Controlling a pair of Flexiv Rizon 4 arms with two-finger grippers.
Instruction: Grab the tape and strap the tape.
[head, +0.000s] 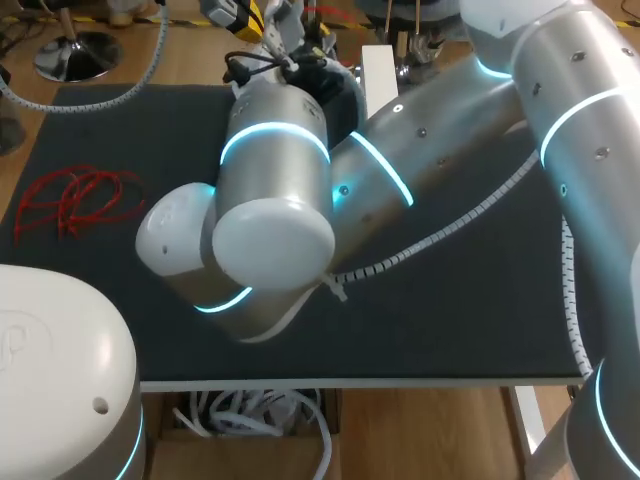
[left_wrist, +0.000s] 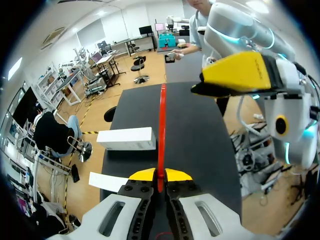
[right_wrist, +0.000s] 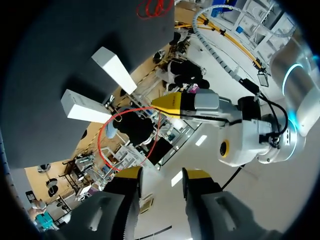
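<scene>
red tape (left_wrist: 162, 125) in left hand (left_wrist: 160, 176)

A loose tangle of red tape (head: 70, 200) lies on the left of the dark table (head: 480, 310), well apart from the arms. The right arm (head: 430, 150) comes in from the right and reaches past the middle, its bent joint over the table's centre, with a white spiral cable (head: 440, 235) hanging beneath it. The left arm (head: 60, 370) shows as a white housing at the near left corner.
</scene>
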